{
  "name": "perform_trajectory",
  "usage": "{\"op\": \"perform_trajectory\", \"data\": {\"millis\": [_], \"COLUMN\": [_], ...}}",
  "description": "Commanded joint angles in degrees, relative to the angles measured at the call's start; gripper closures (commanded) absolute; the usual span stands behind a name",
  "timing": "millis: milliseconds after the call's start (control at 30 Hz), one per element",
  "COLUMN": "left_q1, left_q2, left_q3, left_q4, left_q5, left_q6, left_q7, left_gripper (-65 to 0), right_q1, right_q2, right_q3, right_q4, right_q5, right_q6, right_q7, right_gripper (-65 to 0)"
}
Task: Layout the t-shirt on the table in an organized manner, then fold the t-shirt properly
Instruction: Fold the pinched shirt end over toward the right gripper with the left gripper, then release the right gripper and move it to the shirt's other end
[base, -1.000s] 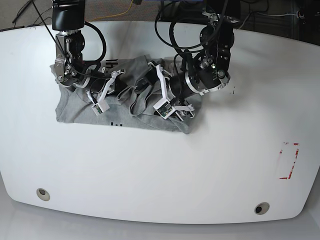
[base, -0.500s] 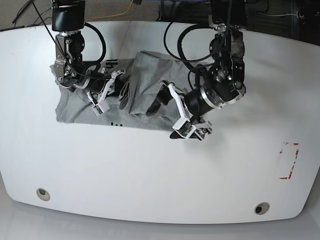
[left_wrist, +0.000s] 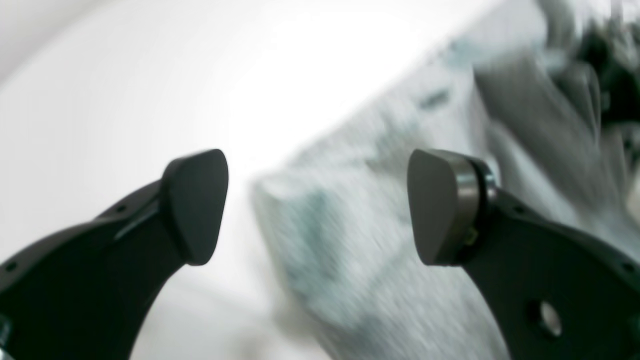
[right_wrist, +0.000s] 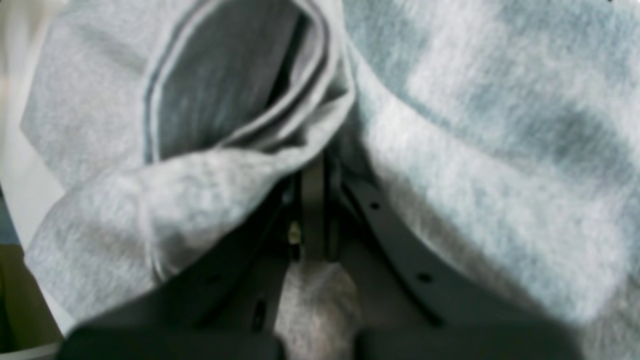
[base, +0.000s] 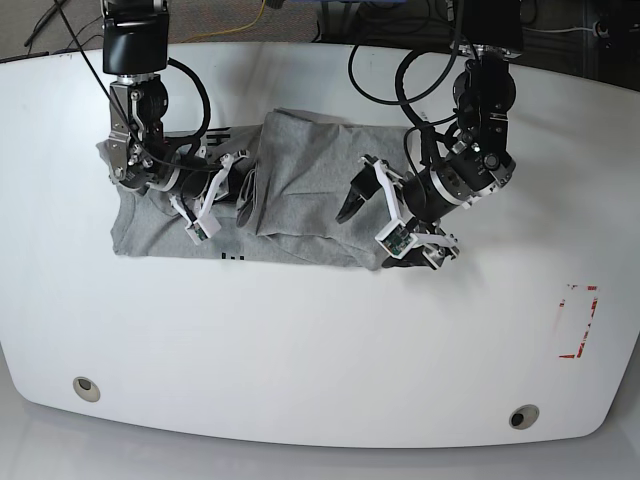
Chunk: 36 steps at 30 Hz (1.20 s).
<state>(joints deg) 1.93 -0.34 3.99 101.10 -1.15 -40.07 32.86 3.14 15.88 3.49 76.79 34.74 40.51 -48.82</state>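
Garment: heather-grey short-sleeved cotton t-shirt (base: 300, 190) lies crumpled in the far half of the table, nearer the far-left corner than the right edge; one layer is folded over the middle, with ridged creases between the two arms; a trace of black lettering shows at its near hem; exact letters too small to read
Surface: large glossy white table (base: 300, 350) with curved edges; two small round holes near the near edge, one toward each near corner; a red rectangular outline mark near the right edge
Left gripper (base: 370, 228): hangs over the shirt's near-right corner; black fingers (left_wrist: 195, 205) spread wide apart with nothing between them; in the left wrist view blurred grey cloth and white tabletop lie beyond the gap
Right gripper (base: 215, 190): low on the shirt's left part, near the far-left edge; fingers pressed together, pinching a fold of grey fabric; in the right wrist view cloth bunches around both fingers and drapes over them
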Motion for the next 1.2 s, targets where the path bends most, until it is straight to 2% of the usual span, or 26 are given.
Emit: {"op": "perform_trajectory", "data": {"millis": [0,133,367,467,667,800,967,1000,1033,1167], "left_q1": [0.31,1.1,0.75,0.57,0.57,0.57,0.57,0.57,0.57,0.66], "left_q2": [0.12,0.21,0.29,0.29,0.29,0.29,0.29,0.29,0.29,0.12], "left_q3": [-0.08,-0.08,-0.08,-0.08,-0.08,-0.08,-0.08,-0.08,-0.08,-0.08], "left_q4": [-0.04,-1.01,-5.14,-7.08,-9.36,-9.98,-9.98,-9.98,-9.98,-9.98], "left_q5": [-0.22,0.84,3.3,3.65,3.65,3.74,3.74,3.74,3.74,3.74], "left_q6": [0.07,0.07,0.07,0.07,0.07,0.07,0.07,0.07,0.07,0.07], "left_q7": [-3.72,-4.95,-5.21,-5.21,-5.3,-5.3,-5.3,-5.3,-5.3,-5.3], "left_gripper": [-50.7,-38.1,-8.4,0.0,0.0,0.0,0.0,0.0,0.0,0.0], "right_q1": [2.45,3.33,3.41,3.41,3.41,3.33,2.97,2.97,2.97,3.15], "right_q2": [0.78,0.87,1.4,1.4,1.66,3.68,4.03,4.12,4.12,4.12], "right_q3": [0.25,0.34,0.34,0.34,0.34,2.01,8.34,10.54,11.41,19.77], "right_q4": [0.79,3.69,11.43,14.5,19.25,22.59,24.96,25.05,25.05,24.44], "right_q5": [-0.32,-0.32,-0.41,-0.41,-0.41,-0.41,-0.32,-0.32,-0.32,-0.76], "right_q6": [-0.51,-0.51,-0.51,-1.35,-4.25,-6.53,-9.61,-10.14,-10.14,-10.05], "right_q7": [-1.42,-3.62,-6.7,-7.31,-7.31,-7.31,-7.67,-8.55,-8.9,-9.95], "right_gripper": [0.0,0.0,-1.4,-2.9,-7.6,-14.7,-29.4,-34.6,-36.7,-53.2]}}
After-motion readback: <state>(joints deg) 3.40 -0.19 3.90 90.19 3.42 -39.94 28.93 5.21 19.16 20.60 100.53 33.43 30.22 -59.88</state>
